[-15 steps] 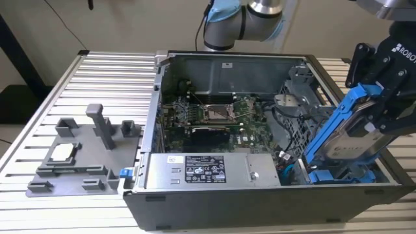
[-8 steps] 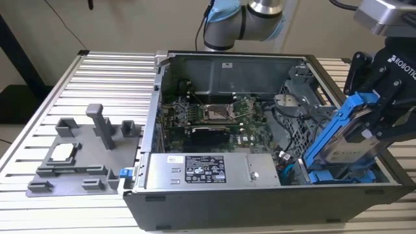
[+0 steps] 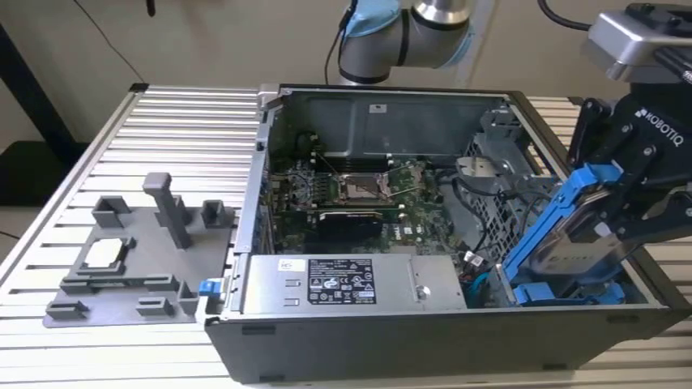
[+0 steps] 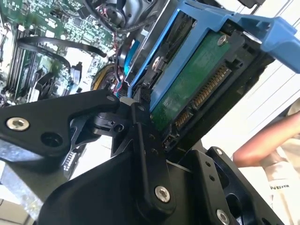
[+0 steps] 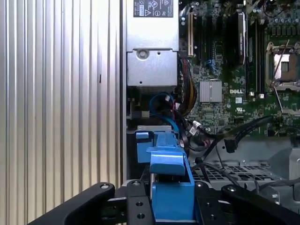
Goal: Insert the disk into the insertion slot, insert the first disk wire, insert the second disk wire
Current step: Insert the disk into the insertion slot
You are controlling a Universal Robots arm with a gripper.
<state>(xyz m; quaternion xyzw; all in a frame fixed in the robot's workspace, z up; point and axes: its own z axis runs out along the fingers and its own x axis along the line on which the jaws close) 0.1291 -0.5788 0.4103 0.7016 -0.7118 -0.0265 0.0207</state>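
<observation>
**Gripper clamping the blue-framed disk above the drive bay**

Black gripper fingers (image 5: 136,206) (image 4: 143,140) are standing nearest in both wrist views. The gripper (image 3: 638,203) is pinching the disk (image 3: 578,239) by the sides of its bright blue carrier, with the jaws closed down to the carrier's width. In the second wrist view one finger is pressing flat against the carrier's edge. It is lying beside the disk's green circuit board (image 4: 197,79) and its row of connector contacts.

In the exterior view the disk is sitting at about 4 o'clock and tilting steeply. Its upper end is leaning toward 1 o'clock, and its lower end is reaching down to the insertion slot (image 3: 568,293), the bay with blue rails in the case's corner. Whether that end is resting on the rails I cannot tell. Most of the disk is standing out above the bay.

Just beside the slot, blue cables (image 5: 161,101) are curling out from under the power supply (image 3: 346,284), the long grey box lying at 6 o'clock. The motherboard (image 3: 357,186) is lying at the centre of the open computer case (image 3: 324,344), which is resting on a slatted metal table (image 3: 162,121). A grey fixture plate (image 3: 130,267) is sitting on the table at 9 o'clock, close beside the case. The robot arm (image 3: 411,32) is reaching in from 12 o'clock. A person's forearm (image 4: 262,140) is showing behind the disk in the second wrist view.
</observation>
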